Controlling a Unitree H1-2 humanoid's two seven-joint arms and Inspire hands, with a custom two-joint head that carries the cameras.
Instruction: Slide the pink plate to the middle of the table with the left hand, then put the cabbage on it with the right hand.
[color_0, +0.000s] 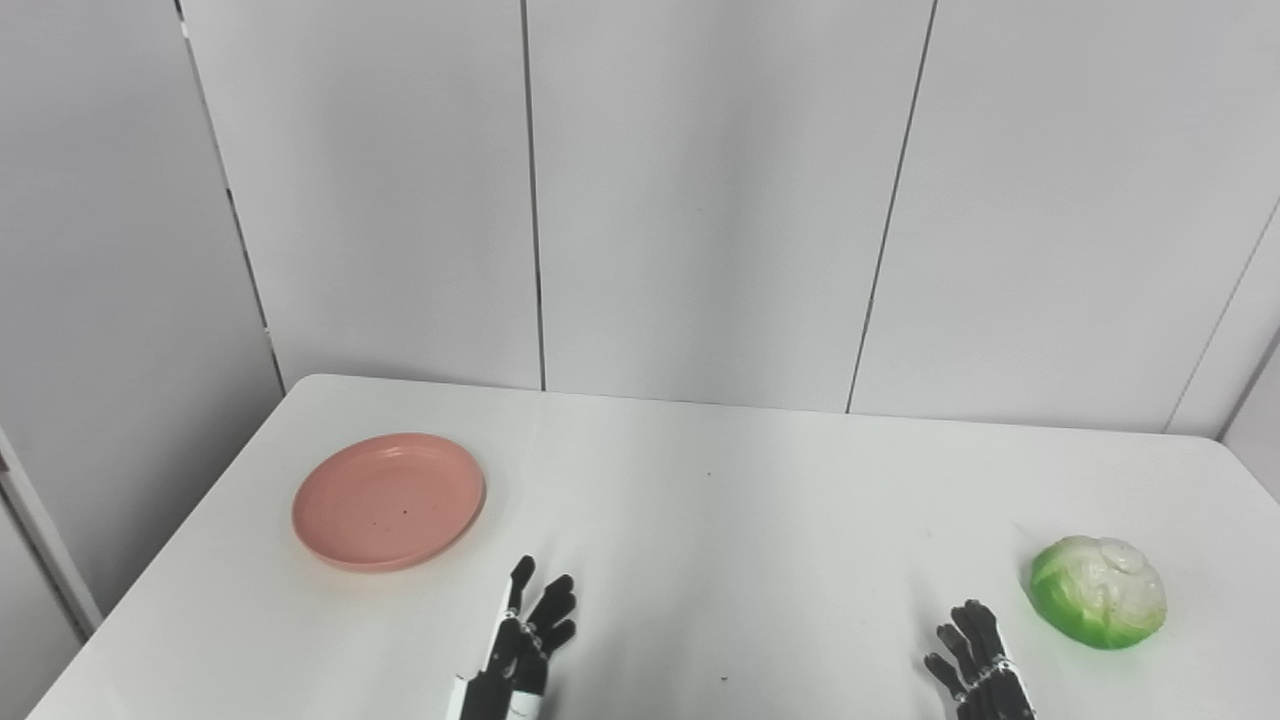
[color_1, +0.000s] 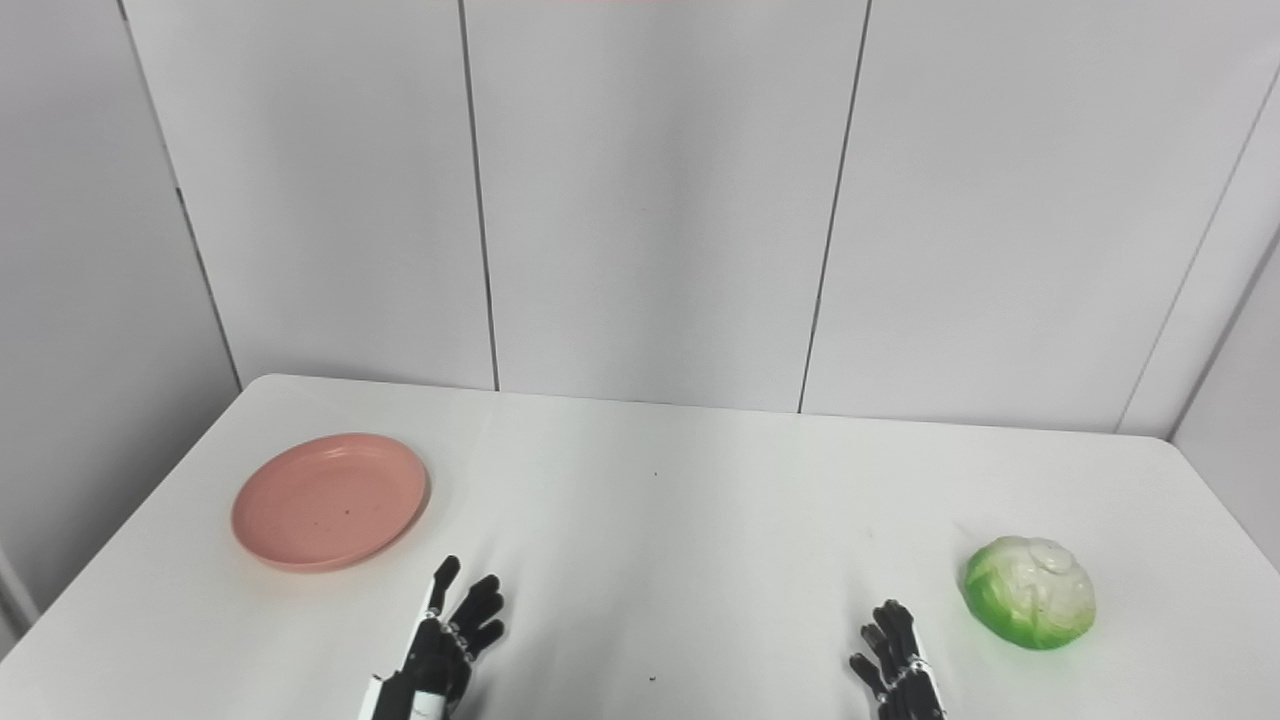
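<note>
With our left hand (color_0: 525, 640) and right hand (color_0: 975, 655) both empty, fingers spread, at the table's (color_0: 700, 520) near edge, we should press the pink plate's (color_0: 388, 500) left-side rim and push evenly toward center, leaving the cabbage (color_0: 1098, 590) near the right edge.

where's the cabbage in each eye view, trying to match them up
Left eye view: the cabbage lies at the lower right, just right of the right hand.
Right eye view: the cabbage lies at the lower right, a little further from the picture's right edge.
Shared landmark: the pink plate at the table's left.
</note>
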